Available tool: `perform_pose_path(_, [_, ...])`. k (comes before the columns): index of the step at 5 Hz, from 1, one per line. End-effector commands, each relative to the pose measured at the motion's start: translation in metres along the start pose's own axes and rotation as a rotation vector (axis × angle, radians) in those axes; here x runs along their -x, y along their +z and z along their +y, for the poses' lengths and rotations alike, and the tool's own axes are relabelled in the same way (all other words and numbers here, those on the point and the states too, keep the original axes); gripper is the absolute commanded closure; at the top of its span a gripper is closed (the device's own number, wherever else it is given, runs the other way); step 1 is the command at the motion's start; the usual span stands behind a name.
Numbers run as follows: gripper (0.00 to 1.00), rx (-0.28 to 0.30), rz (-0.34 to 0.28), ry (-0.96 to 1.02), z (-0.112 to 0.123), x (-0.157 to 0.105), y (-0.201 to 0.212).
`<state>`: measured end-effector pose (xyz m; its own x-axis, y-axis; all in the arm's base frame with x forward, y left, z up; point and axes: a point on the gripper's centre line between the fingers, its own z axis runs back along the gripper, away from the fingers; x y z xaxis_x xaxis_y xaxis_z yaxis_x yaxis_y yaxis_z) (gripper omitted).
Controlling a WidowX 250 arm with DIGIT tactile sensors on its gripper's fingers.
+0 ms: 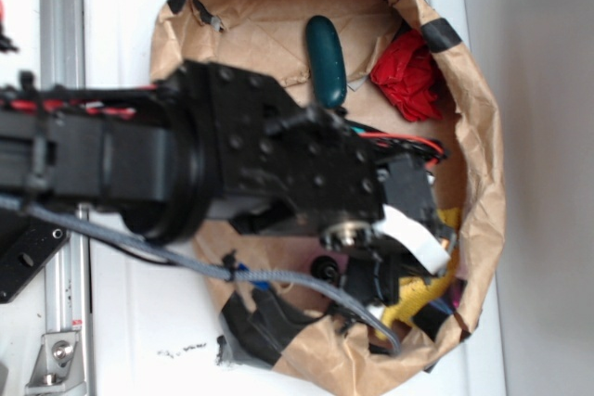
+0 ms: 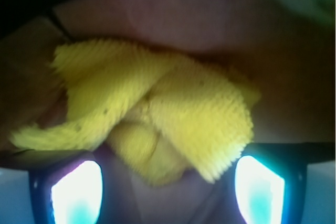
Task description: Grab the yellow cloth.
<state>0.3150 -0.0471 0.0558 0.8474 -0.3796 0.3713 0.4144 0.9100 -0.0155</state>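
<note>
The yellow cloth (image 2: 157,114) lay bunched in the paper bowl (image 1: 483,127), low on its floor toward four o'clock in the exterior view, where only scraps of yellow (image 1: 418,299) showed past the arm. From the wrist view its long axis ran roughly from nine o'clock to three o'clock, a thick fold crossing over a second fold at the middle, one ragged end trailing toward nine o'clock and a blunter corner reaching toward three. A rounded lump of it hung down toward six o'clock, between the two fingers (image 2: 68,192).

The gripper (image 2: 165,192) stood spread, its fingers apart at either side of that lump and just beside the fabric; I could not tell whether either one touched it.

Farther off in the bowl, a red cloth (image 1: 408,76) sat crumpled near one o'clock, well apart from the yellow one. A dark green oblong (image 1: 326,60) lay at twelve o'clock, just beside the red cloth. The black arm (image 1: 186,155) reached in from nine o'clock, covering the bowl's middle.
</note>
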Motion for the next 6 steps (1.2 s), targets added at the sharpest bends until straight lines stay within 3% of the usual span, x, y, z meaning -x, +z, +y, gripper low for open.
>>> perform_pose_path(1, [1.00,-0.131,-0.003,-0.117,-0.021,-0.047,-0.033])
perform_pose_path(3, [1.00,-0.155,0.032,-0.048,0.004,-0.025,-0.031])
perform_pose_path(4, [1.00,-0.149,-0.003,0.139,0.016,-0.007,-0.002])
perform_pose_path(5, [1.00,-0.091,0.166,0.433,0.044,0.039,0.037])
perform_pose_path(6, [1.00,-0.227,0.197,0.655,0.044,0.059,0.072])
